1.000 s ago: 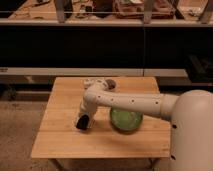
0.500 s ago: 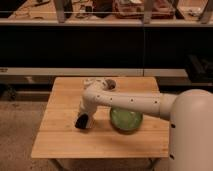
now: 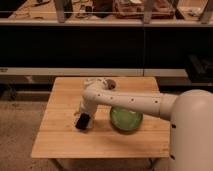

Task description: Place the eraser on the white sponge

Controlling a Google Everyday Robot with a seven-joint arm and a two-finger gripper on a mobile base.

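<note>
At table (image 3: 55, 140) centre-left: claw (image 3: 82, 121) low, left of green bowl (image 3: 126, 119); grip state indiscernible.

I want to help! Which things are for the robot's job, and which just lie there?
For the job: the robot's gripper, low over the light wooden table; the job's other things cannot be made out.
Lying about: round green bowl.

One pincer (image 3: 82, 121), one green bowl (image 3: 126, 119), one table (image 3: 60, 140)

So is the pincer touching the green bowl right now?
Apart. The camera view shows the pincer low over the wooden table, with a strip of bare wood between it and the green bowl to its right.
</note>
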